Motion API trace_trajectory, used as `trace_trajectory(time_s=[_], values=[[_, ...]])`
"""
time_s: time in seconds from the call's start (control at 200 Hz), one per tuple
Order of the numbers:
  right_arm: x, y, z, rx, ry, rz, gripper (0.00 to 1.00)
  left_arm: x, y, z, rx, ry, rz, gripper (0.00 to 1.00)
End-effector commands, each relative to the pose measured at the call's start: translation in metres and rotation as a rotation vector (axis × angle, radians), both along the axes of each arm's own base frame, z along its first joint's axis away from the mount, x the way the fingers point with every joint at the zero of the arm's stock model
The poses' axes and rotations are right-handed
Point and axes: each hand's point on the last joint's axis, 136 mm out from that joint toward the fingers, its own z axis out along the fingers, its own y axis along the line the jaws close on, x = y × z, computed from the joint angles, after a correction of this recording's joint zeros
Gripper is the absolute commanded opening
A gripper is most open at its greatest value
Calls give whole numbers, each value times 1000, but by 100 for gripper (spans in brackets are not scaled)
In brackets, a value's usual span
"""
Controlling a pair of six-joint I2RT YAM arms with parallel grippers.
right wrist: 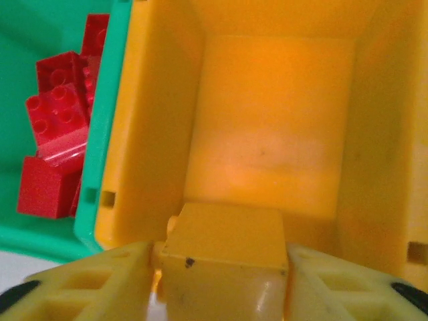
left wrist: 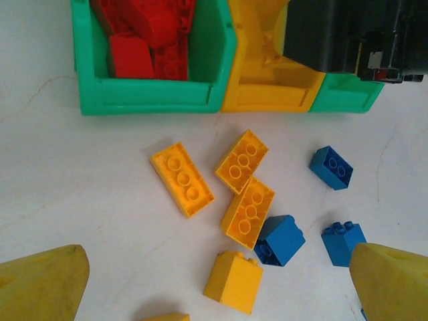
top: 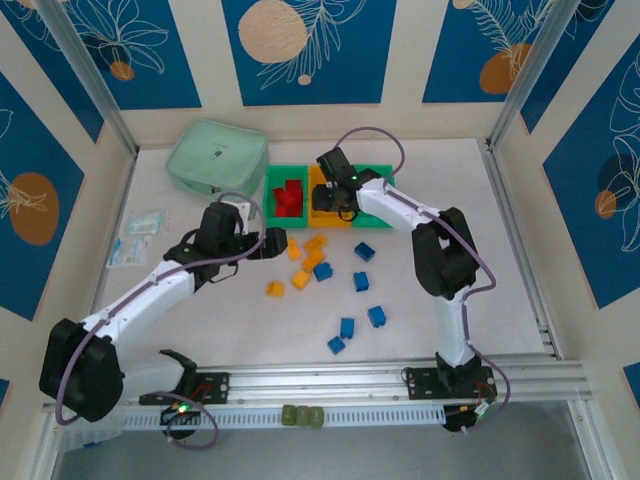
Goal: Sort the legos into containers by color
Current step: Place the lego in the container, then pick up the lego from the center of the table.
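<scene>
Three joined containers stand at the back: a green one holding red legos, an orange one and a second green one. My right gripper hangs over the orange container, shut on a yellow lego that sits between its fingers. Red legos lie in the green container to its left. My left gripper is open above the table, over a loose yellow lego. More yellow legos and blue legos lie scattered in front of the containers.
A pale mint zippered pouch lies left of the containers. A small clear packet rests near the left wall. Blue legos are spread across the table's middle toward the near rail.
</scene>
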Motion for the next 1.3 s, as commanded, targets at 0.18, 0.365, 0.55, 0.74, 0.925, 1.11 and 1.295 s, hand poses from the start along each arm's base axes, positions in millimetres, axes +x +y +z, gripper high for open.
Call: trace_trajectory(time_s=[0.18,0.365,0.55,0.74,0.925,1.11,1.295], values=[[14,12,35,40,-89,54,67,7,3,21,-24,-40,-4,99],[-36,25,43,67,-37,102,67,-10,9,19,-27,7,-9,99],[-93,29,39,54,37,119,70,-31,23,15,2,26,2,99],[-146,39,30,-3,47,131,73,-49,34,6,17,43,13,99],[-192,58,14,-8,111,146,73,-62,42,0,20,48,29,99],[-220,65,-11,-4,186,102,73,-71,48,-4,26,71,42,99],[-218,66,-33,24,247,25,70,-76,55,-9,27,74,76,99]])
